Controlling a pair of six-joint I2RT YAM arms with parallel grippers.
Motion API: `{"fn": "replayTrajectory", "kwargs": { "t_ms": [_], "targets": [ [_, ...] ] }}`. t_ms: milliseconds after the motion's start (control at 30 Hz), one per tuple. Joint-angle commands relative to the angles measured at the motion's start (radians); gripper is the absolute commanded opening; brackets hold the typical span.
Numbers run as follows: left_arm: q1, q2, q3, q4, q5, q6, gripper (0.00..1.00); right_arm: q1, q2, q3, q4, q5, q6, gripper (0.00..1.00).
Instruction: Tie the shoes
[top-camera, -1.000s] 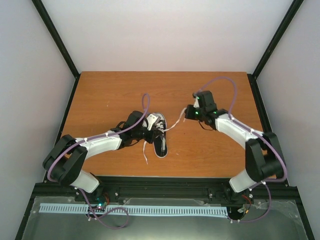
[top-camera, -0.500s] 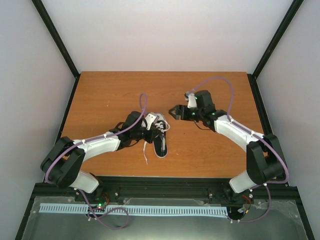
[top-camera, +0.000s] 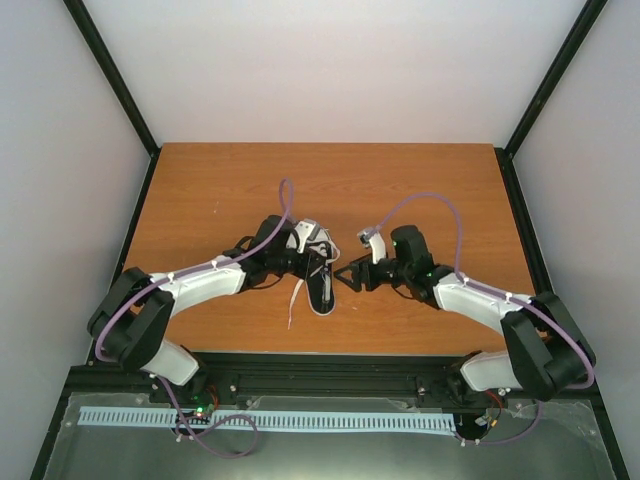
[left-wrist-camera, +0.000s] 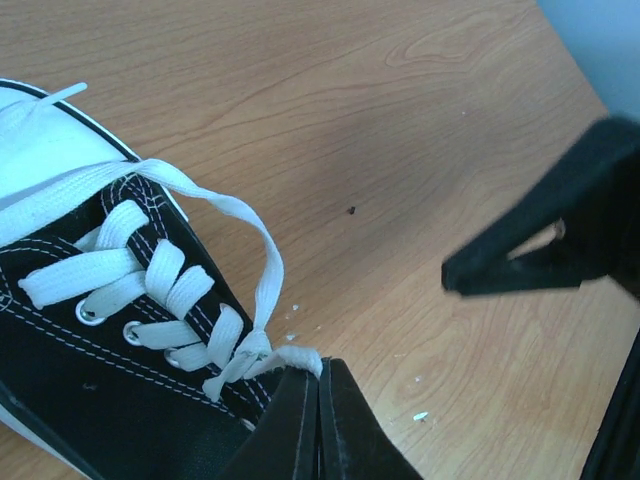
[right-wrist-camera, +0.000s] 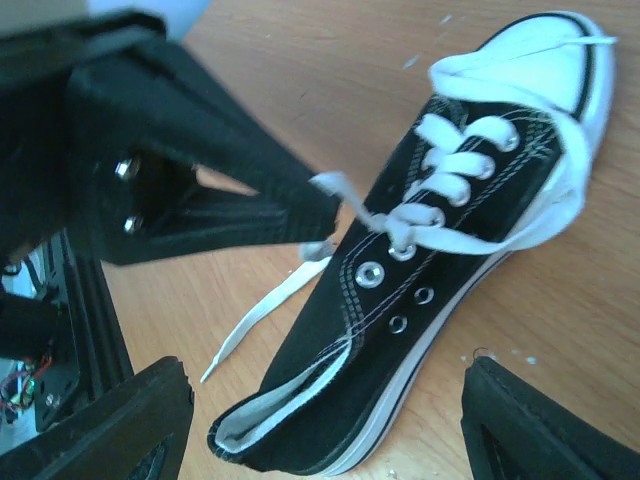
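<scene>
The black sneaker (top-camera: 324, 292) with its white toe cap lies at the table's middle, toe pointing away. My left gripper (top-camera: 303, 262) is shut on a white lace (left-wrist-camera: 262, 285) just beside the knot over the tongue; its pinching tips (left-wrist-camera: 320, 378) show a short end of lace poking out. The other lace loops forward round the toe. My right gripper (top-camera: 343, 278) stands open at the shoe's right side, its fingers (right-wrist-camera: 110, 420) spread wide of the heel (right-wrist-camera: 300, 410) with nothing between them. The shoe (right-wrist-camera: 460, 240) fills the right wrist view. A loose lace end (right-wrist-camera: 255, 315) trails on the wood.
The wooden table (top-camera: 220, 190) is bordered by a black frame and white walls. A black rail (top-camera: 330, 372) runs along the near edge by the arm bases. Purple cables (top-camera: 425, 200) arch over both arms. Small white crumbs (left-wrist-camera: 420, 415) lie beside the shoe.
My right gripper let go of the lace it held stretched to the right, opened, and swung near and left to the shoe's side. The left gripper stayed shut at the laces.
</scene>
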Motion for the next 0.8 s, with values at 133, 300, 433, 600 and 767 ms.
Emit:
{"fn": "replayTrajectory", "kwargs": {
  "t_ms": [133,300,433,600,767],
  "targets": [
    [-0.004,0.040,0.095,-0.092,0.027,-0.051,0.01,0.102,0.025,-0.076,0.306,0.147,-0.075,0.71],
    [-0.004,0.049,0.118,-0.111,0.038,-0.067,0.01,0.133,0.094,-0.064,0.351,0.208,-0.098,0.69],
    [-0.004,0.056,0.131,-0.123,0.045,-0.073,0.01,0.173,0.157,-0.019,0.333,0.244,-0.117,0.63],
    [-0.004,0.060,0.136,-0.130,0.056,-0.070,0.01,0.188,0.213,0.017,0.335,0.296,-0.108,0.56],
    [-0.004,0.064,0.139,-0.142,0.061,-0.064,0.01,0.200,0.256,0.044,0.331,0.324,-0.101,0.46]
  ]
}}
